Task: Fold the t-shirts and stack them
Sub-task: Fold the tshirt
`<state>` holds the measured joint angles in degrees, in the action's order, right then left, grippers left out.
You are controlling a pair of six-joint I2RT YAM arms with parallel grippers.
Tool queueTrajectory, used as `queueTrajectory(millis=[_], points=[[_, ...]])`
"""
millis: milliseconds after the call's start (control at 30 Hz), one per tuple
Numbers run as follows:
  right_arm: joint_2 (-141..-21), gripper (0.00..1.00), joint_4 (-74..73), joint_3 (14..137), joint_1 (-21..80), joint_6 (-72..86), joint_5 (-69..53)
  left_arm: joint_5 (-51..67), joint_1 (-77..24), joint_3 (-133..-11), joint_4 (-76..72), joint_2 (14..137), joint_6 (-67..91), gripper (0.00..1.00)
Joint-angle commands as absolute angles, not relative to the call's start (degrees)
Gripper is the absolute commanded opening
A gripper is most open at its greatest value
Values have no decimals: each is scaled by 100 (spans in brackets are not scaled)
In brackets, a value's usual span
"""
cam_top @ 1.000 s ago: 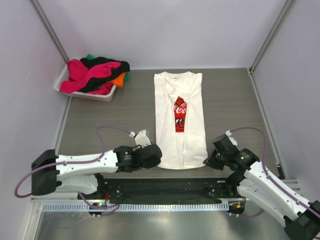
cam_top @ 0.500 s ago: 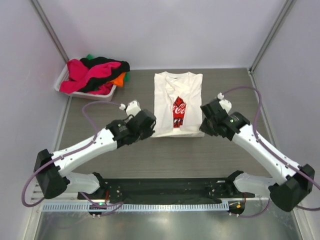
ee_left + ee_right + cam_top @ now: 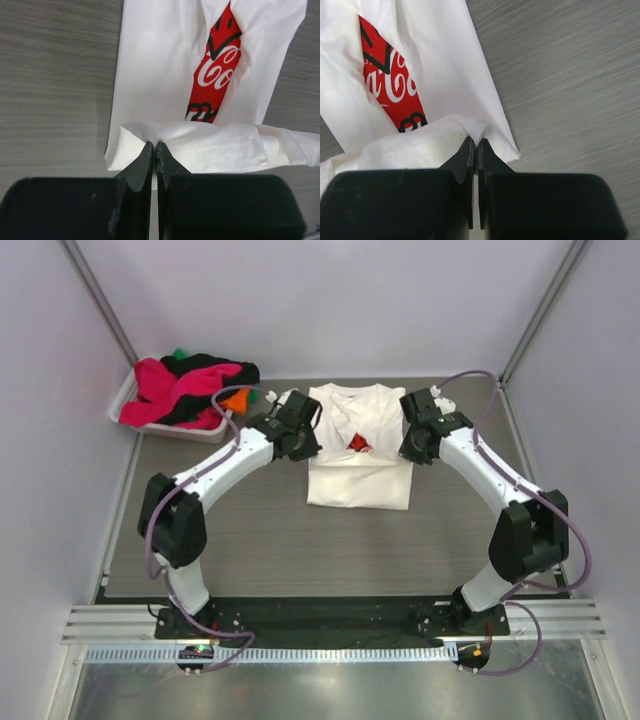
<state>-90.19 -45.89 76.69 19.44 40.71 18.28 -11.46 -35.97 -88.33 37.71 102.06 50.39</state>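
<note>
The left gripper (image 3: 156, 149) and the right gripper (image 3: 475, 146) each pinch a hem corner of the white t-shirt (image 3: 358, 475), half folded to the right of the bin (image 3: 190, 431), where the other t-shirts (image 3: 190, 385) lie not yet folded.

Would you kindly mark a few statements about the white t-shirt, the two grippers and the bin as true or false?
1. The left gripper and the right gripper are each shut on the white cotton t-shirt. True.
2. The small white plastic bin of coloured t-shirts sits at the far right corner of the grey table. False: it sits at the far left corner.
3. The red chest print is completely hidden. False: part of it shows between the folds.
4. The grippers hold opposite side edges of the shirt. True.
</note>
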Motion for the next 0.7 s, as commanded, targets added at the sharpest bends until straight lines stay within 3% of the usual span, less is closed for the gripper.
queueTrajectory(millis=[0, 500, 600, 633, 667], points=[[-9437, 1, -4386, 8208, 1802, 3596, 1995, -871, -3226, -9368, 3929, 10703, 4474, 2], [-11284, 1, -4201, 9553, 1424, 3340, 1767, -229, -2523, -11188, 4192, 12690, 4122, 6], [-11671, 1, -4201, 9782, 1380, 3305, 1740, -123, -2426, -11573, 4358, 13103, 4096, 12], [-11768, 6, -4192, 9834, 1362, 3296, 1714, -71, -2391, -11680, 4394, 13209, 4096, 16], [-11873, 17, -4192, 10000, 1345, 3252, 1662, -27, -2356, -11776, 4429, 13436, 4131, 28]])
